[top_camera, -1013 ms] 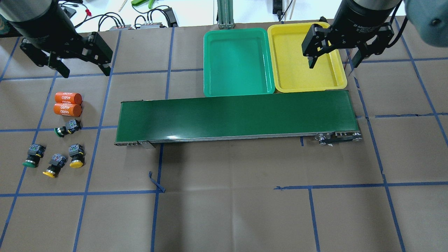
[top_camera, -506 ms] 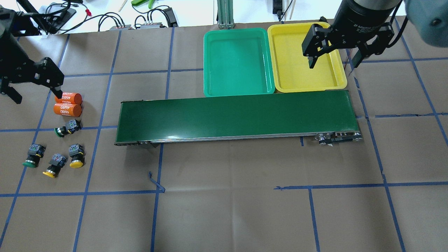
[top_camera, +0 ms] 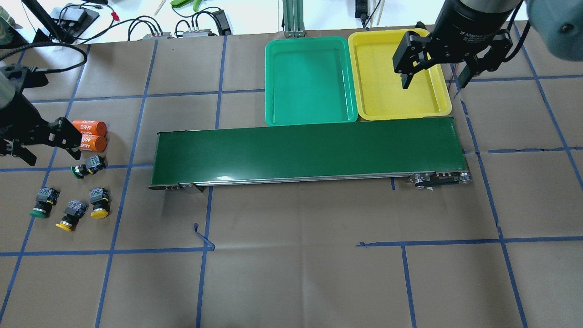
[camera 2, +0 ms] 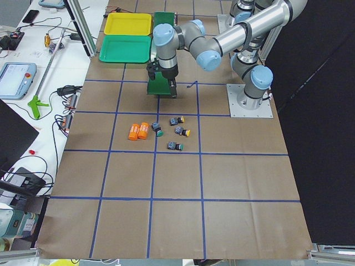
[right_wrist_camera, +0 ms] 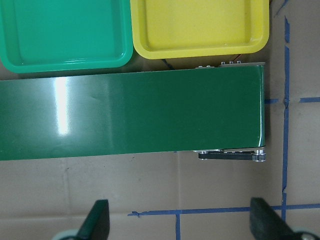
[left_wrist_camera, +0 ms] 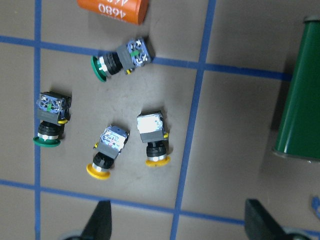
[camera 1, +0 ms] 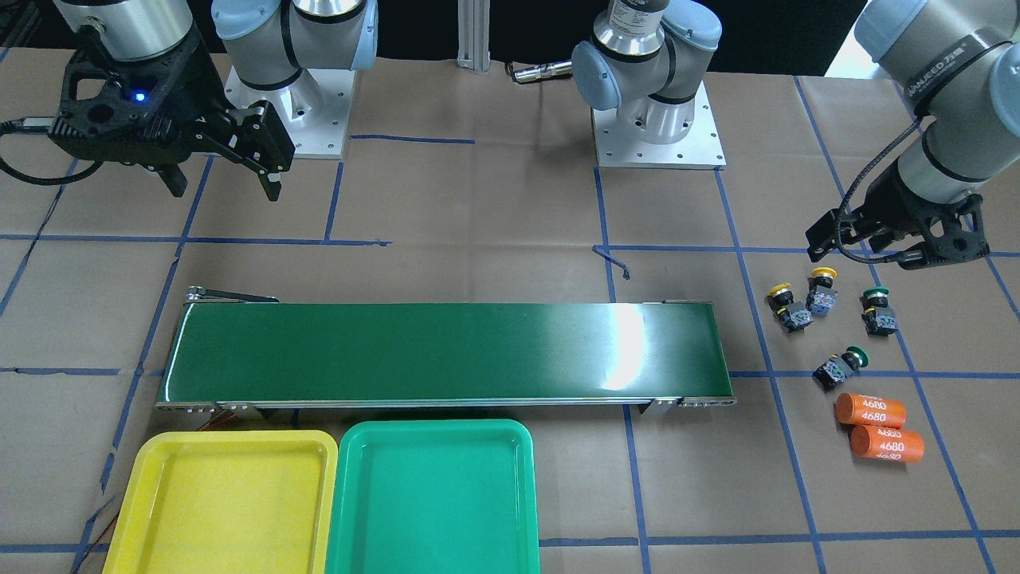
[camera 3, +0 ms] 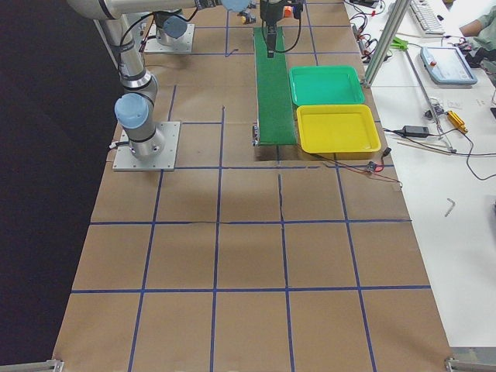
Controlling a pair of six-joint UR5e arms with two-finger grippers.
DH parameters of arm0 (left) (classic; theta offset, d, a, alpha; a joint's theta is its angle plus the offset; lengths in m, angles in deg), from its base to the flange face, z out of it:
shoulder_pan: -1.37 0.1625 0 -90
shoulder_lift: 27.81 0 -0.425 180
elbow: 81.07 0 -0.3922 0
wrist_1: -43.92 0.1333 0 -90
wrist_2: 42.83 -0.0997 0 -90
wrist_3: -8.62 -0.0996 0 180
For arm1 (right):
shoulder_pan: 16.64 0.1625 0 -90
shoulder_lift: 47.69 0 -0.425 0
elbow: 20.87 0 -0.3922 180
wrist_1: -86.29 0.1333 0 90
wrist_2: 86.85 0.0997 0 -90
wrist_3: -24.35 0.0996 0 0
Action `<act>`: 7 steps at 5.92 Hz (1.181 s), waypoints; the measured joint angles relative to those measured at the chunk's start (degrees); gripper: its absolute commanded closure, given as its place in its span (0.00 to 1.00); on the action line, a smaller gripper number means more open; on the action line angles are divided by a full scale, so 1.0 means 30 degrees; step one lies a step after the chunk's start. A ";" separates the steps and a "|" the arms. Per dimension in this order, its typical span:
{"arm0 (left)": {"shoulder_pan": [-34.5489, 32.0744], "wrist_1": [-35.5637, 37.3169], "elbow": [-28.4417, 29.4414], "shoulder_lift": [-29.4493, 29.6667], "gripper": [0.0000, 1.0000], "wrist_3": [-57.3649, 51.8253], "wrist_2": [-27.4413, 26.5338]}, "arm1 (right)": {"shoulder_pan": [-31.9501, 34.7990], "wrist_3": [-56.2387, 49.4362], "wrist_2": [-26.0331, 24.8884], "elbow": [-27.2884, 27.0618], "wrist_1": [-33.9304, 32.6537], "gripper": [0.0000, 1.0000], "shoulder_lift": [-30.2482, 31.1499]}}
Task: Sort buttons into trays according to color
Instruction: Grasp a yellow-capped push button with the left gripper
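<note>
Four buttons lie at the table's left: one green-capped (top_camera: pixel 86 166), another green-capped (top_camera: pixel 43 202), and two yellow-capped (top_camera: pixel 70 215) (top_camera: pixel 99 202). In the left wrist view they lie below the camera: green (left_wrist_camera: pixel 120 60), green (left_wrist_camera: pixel 50 122), yellow (left_wrist_camera: pixel 107 150), yellow (left_wrist_camera: pixel 152 137). My left gripper (top_camera: pixel 48 150) is open and empty, above the table just behind the buttons. The green tray (top_camera: pixel 309 79) and the yellow tray (top_camera: pixel 387 86) sit side by side, both empty. My right gripper (top_camera: pixel 432 84) is open and empty high over the conveyor's right part.
Two orange cylinders printed "4680" (top_camera: pixel 89 135) lie just behind the buttons, right beside my left gripper. A long dark-green conveyor belt (top_camera: pixel 309 150) runs across the middle, in front of the trays. Cables and boxes line the far table edge.
My left arm has swung from the back left toward the near left and come down beside the orange cylinders, near the buttons. The right arm has not moved.
</note>
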State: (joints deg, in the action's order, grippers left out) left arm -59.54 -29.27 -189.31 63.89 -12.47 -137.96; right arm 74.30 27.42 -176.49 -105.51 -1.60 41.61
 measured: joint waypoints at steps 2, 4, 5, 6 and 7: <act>0.0979 0.4070 -0.2698 0.0995 0.08 -0.1129 0.0671 | 0.0009 0.0003 0.0000 -0.0021 0.0008 0.00 0.0001; 0.1168 0.6977 -0.3724 0.2917 0.08 -0.2232 0.1858 | 0.0009 0.0003 -0.0022 -0.0028 0.0027 0.00 0.0001; 0.1183 0.7520 -0.3898 0.3662 0.08 -0.2368 0.1685 | 0.0010 0.0003 -0.0027 -0.0028 0.0029 0.00 0.0002; 0.1186 0.7646 -0.3988 0.4019 0.08 -0.2277 0.1000 | 0.0009 0.0003 -0.0028 -0.0028 0.0028 0.00 0.0002; 0.1168 0.7656 -0.4055 0.4193 0.08 -0.2009 0.0449 | 0.0010 0.0002 -0.0029 -0.0029 0.0029 0.00 0.0001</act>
State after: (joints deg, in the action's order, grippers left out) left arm -56.03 -6.30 -201.47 76.46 -18.50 -136.61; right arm 74.33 27.42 -176.58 -105.60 -1.51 41.61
